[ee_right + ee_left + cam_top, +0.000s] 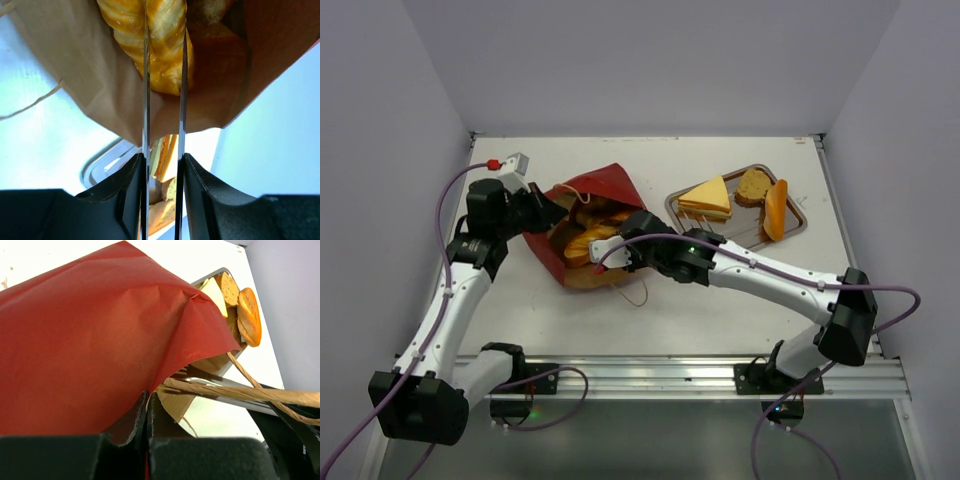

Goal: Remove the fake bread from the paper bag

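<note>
Table (pixel 720 300) | right gripper (pixel 161 167) squeezes tongs (pixel 145 100) — nearly closed on braided loaf (pixel 165 50) in paper bag (pixel 605 183)

There is one paper bag (pixel 605 185), red outside and brown inside, with two thin string handles (pixel 638 296) showing in the top view. One steel tray (pixel 798 228) sits on the surface and carries three pieces of fake bread: one yellow-topped triangular sandwich (pixel 708 197), one brown round slice (pixel 753 186) and one orange oval roll (pixel 775 210). Inside the bag at least one braided loaf (pixel 167 45) shows; the other golden pieces piled there overlap too much to count. There is one pair of metal tongs (pixel 145 100), seen as two thin blades. Two arms are in view, each with one gripper: the left gripper (pixel 542 212) and the right gripper (pixel 161 160).
</note>
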